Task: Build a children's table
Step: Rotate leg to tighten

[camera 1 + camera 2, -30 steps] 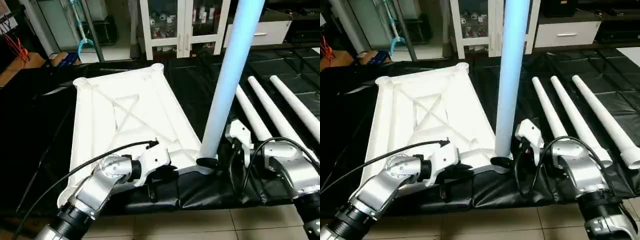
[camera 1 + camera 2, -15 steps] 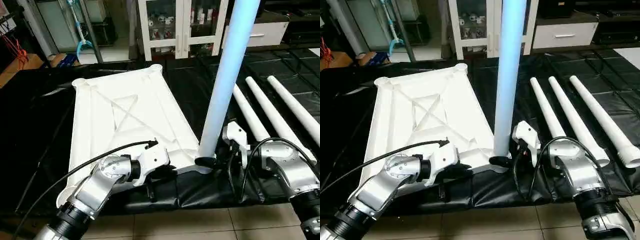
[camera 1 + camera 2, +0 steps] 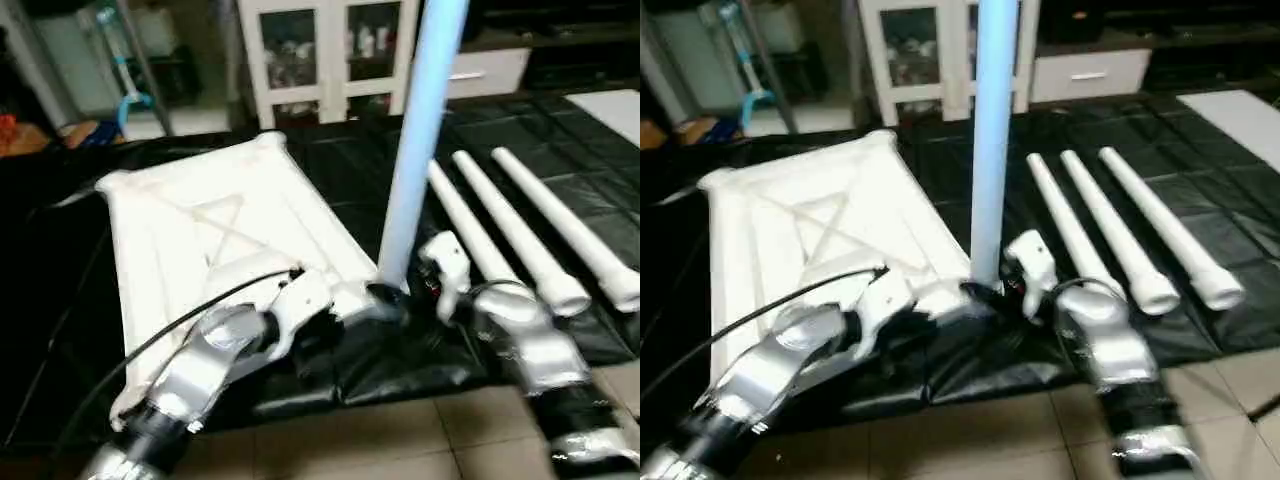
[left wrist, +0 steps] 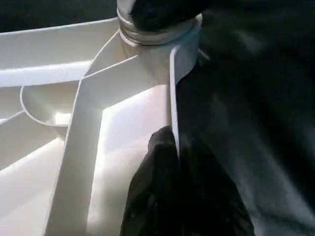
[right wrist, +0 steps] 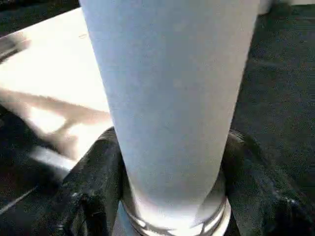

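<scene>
Right now, the white tabletop is laid upside down on a black sheet, so its ribs are seen on top. One white leg is stood straight up in the round socket at the near corner of the tabletop. The bottom of that leg is hugged on both sides by the right gripper, whose black fingers are pressed against it. A thin edge wall of the tabletop, close to the same corner, is pinched by the left gripper. Three more legs are laid side by side on the sheet, off to the right of the tabletop. A white cabinet with glass doors is seen far at the back.
</scene>
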{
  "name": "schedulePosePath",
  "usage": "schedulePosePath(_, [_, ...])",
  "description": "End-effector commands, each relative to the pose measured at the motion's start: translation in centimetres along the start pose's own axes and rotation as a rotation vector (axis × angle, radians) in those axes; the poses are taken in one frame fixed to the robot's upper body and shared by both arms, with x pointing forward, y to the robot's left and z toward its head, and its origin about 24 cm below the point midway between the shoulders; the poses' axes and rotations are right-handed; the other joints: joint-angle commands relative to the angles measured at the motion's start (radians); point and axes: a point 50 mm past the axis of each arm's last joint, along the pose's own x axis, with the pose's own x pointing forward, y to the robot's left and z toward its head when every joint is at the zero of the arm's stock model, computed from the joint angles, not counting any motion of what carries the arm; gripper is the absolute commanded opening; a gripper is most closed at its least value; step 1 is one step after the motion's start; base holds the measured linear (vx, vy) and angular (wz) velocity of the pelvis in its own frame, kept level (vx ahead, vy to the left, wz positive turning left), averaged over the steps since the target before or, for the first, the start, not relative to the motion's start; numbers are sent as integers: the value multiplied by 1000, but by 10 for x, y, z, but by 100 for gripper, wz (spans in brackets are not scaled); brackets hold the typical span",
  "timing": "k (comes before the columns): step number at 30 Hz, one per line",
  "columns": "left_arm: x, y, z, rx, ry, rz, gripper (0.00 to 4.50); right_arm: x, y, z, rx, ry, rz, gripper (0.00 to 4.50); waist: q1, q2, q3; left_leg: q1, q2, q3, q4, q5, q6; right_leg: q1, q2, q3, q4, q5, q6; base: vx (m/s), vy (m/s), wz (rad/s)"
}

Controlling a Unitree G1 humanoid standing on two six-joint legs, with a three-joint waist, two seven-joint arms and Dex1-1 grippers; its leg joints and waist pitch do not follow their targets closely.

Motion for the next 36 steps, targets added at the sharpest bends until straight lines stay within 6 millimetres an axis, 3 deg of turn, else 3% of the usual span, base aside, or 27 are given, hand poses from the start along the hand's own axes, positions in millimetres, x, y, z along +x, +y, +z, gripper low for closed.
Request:
schedulePosePath(1, [12, -4, -4, -35, 51, 40, 0, 6, -5, -11, 35, 70, -171, 247, -10, -16, -33, 30, 62, -54, -95, -524, -53, -5, -43, 4, -83, -544, -124, -52, 7, -4])
schedulePosePath(3, [18, 6, 2, -93, 50, 156, 0, 15, -2, -11, 55, 65, -279, 247, -18, -14, -33, 25, 60, -60, -96, -555, -53, -4, -42, -1, -87, -580, -98, 0, 0, 0])
schedulePosePath(4, [20, 11, 5, -100, 48, 202, 0, 22, 1, -10, 82, 57, -319, 247, -25, -4, -31, 28, 57, -64, -97, -586, -59, -8, -42, -6, -92, -608, -86, 0, 0, 0])
schedulePosePath(6, [24, 16, 11, -104, 40, 256, 0, 34, 11, -5, 110, 29, -335, 247, -36, -9, -31, 42, 53, -66, -93, -645, -62, -19, -35, -16, -106, -625, -71, -56, 12, -2])
schedulePosePath(7, [26, 18, 14, -103, 34, 278, 0, 43, 19, 0, 125, 6, -331, 247, -42, -6, -27, 35, 54, -70, -99, -672, -60, -11, -35, -25, -106, -617, -68, 0, 0, 0])
schedulePosePath(9, [28, 20, 18, -98, 25, 280, 0, 54, 32, 10, 123, -40, -291, 246, -47, 4, -26, 34, 59, -75, -109, -713, -64, 0, -38, -41, -104, -577, -70, 0, 0, 0])
schedulePosePath(10, [29, 19, 19, -99, 26, 280, 0, 55, 33, 11, 120, -45, -290, 246, -50, 5, -26, 20, 63, -82, -116, -716, -66, 16, -44, -45, -93, -533, -78, 0, 0, 0])
schedulePosePath(11, [29, 19, 18, -93, 31, 275, 0, 57, 35, 12, 123, -55, -274, 243, -47, 3, -26, 27, 60, -76, -112, -716, -64, 5, -50, -45, -100, -525, -87, 0, 0, 0])
schedulePosePath(12, [28, 19, 17, -89, 36, 271, 0, 58, 36, 14, 123, -65, -254, 242, -48, 3, -27, 30, 58, -75, -108, -714, -61, 2, -53, -46, -102, -534, -89, 0, 0, 0])
schedulePosePath(17, [22, 18, 6, -78, 67, 259, 0, 55, 36, 20, 52, -86, -205, 242, -52, 6, -28, 18, 61, -76, -107, -665, -50, 6, -63, -42, -96, -505, -107, 0, 0, 0])
schedulePosePath(19, [16, 18, -3, -60, 81, 239, 0, 48, 30, 27, 63, -139, -142, 296, -55, 7, -31, 13, 63, -74, -108, -640, -42, 10, -62, -39, -88, -432, -133, 0, 0, 0])
schedulePosePath(23, [7, 15, -13, -51, 92, 184, 0, 34, 23, 37, 26, -183, -44, 319, -55, 1, -34, -2, 65, -67, -105, -557, 2, 24, -67, -34, -78, -348, -158, 0, 0, 0])
schedulePosePath(24, [5, 14, -16, -39, 95, 168, 0, 30, 20, 39, 14, -185, -19, 342, -59, 4, -34, -4, 66, -68, -104, -529, 10, 28, -67, -36, -75, -349, -165, 0, 0, 0])
schedulePosePath(28, [-2, 10, -23, -19, 101, 114, 0, 14, 13, 42, -44, -167, 84, 359, -55, -4, -36, -1, 66, -61, -98, -476, 36, 28, -66, -32, -73, -319, -185, 0, 0, 0])
schedulePosePath(33, [-9, 1, -25, 19, 87, 13, 0, -6, 4, 38, -151, -75, 194, 402, -36, -4, -38, 4, 68, -55, -89, -418, 60, 25, -64, -25, -66, -295, -202, 0, 0, 0])
schedulePosePath(34, [-10, -2, -25, 26, 81, -6, 0, -8, 2, 37, -163, -60, 194, 407, -34, -4, -39, -1, 69, -57, -89, -394, 63, 30, -65, -26, -61, -281, -208, 0, 0, 0])
schedulePosePath(36, [-13, -10, -23, 45, 61, -85, 0, -15, -6, 33, -209, 5, 206, 407, -27, -4, -43, 1, 70, -56, -86, -357, 71, 32, -66, -27, -58, -251, -213, 0, 0, 0])
